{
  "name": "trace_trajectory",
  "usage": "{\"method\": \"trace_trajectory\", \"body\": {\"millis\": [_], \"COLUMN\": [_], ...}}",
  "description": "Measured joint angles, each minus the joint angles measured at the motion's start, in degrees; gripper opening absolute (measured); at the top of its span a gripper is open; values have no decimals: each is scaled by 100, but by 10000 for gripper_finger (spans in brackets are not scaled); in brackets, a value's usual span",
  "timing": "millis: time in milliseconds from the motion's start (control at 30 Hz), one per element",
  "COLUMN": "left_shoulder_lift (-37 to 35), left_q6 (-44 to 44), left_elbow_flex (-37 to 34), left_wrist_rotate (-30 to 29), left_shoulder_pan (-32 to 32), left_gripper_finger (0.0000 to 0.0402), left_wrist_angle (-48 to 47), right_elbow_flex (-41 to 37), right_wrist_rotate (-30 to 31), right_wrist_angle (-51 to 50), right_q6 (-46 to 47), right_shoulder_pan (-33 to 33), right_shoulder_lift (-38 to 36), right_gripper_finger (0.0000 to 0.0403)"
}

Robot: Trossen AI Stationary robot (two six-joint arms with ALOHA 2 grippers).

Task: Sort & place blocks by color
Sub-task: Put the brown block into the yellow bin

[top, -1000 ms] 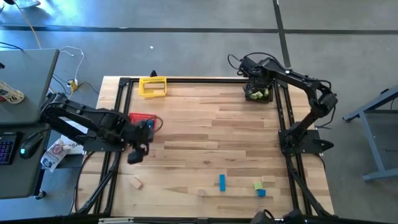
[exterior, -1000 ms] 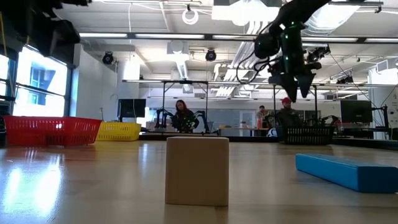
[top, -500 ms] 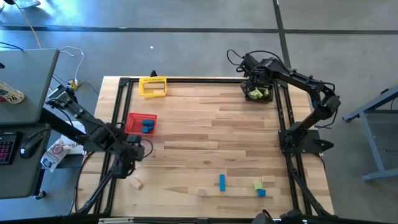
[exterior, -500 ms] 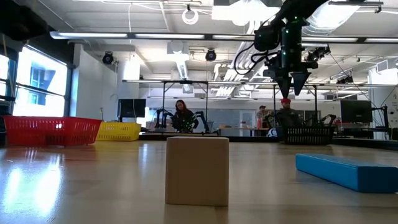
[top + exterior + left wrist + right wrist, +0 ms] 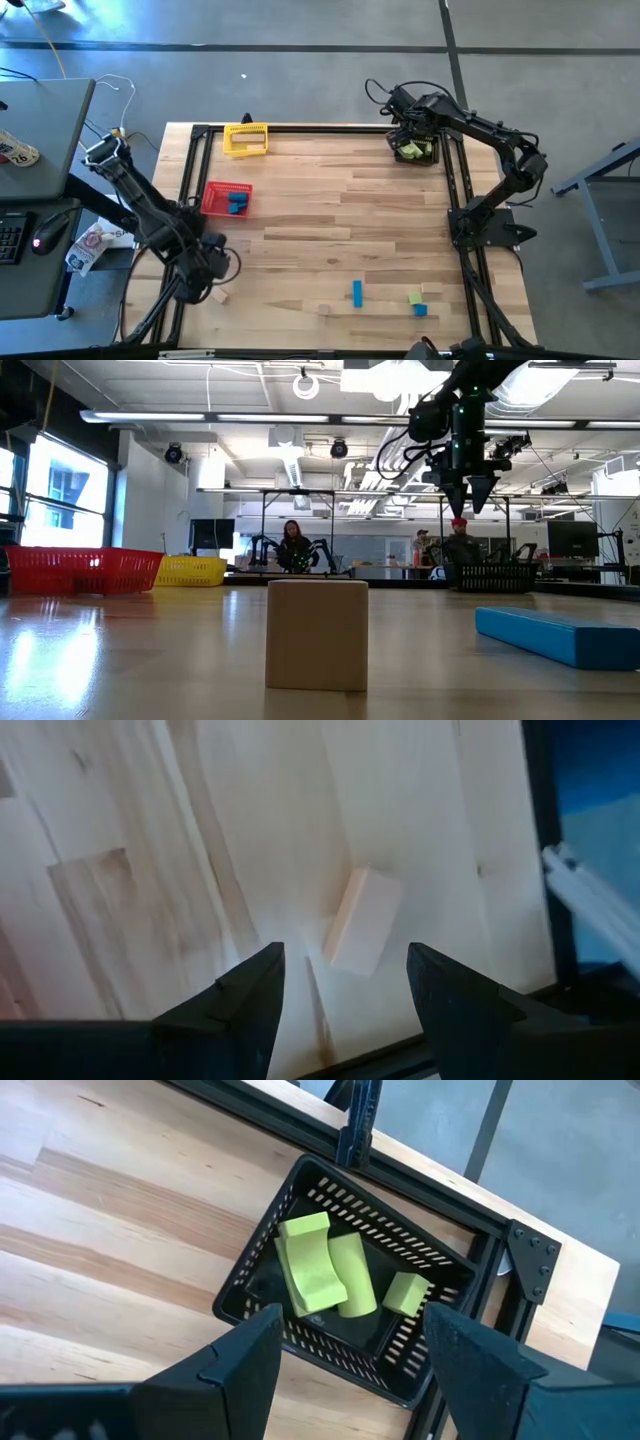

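A tan block [image 5: 362, 920] lies flat on the light wood table [image 5: 340, 230] near its front left corner, and the left gripper [image 5: 340, 982] hangs right above it with its jaws spread and nothing between them. More blocks sit along the front edge: a blue bar [image 5: 357, 292], a small tan cube [image 5: 317, 632] and a green cube [image 5: 414, 298] touching a blue cube [image 5: 421, 310]. Blue blocks [image 5: 237, 203] rest in the red basket [image 5: 214, 191] at the left side, and a yellow basket [image 5: 245, 139] stands at the far left corner. In the far right corner the black basket [image 5: 300, 1190] holds green blocks [image 5: 325, 1270], and the right gripper [image 5: 345, 1342] hovers over it, jaws spread and empty. A black metal frame [image 5: 460, 190] borders the tabletop, which stands on grey concrete floor. Beyond the table, the low view shows an open workshop with ceiling ducts, strip lights and people [image 5: 294, 545] at distant benches.
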Motion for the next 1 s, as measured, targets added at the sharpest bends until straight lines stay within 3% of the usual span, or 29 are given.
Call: {"method": "trace_trajectory", "body": {"millis": [1000], "left_shoulder_lift": [1810], "left_q6": [-440], "left_elbow_flex": [0], "left_wrist_rotate": [14], "left_shoulder_pan": [-839], "left_gripper_finger": [196], "left_wrist_angle": [613], "right_elbow_flex": [0], "right_wrist_rotate": [-284], "right_wrist_angle": [204], "right_q6": [-12], "right_shoulder_pan": [0], "right_shoulder_lift": [4], "right_gripper_finger": [229]}}
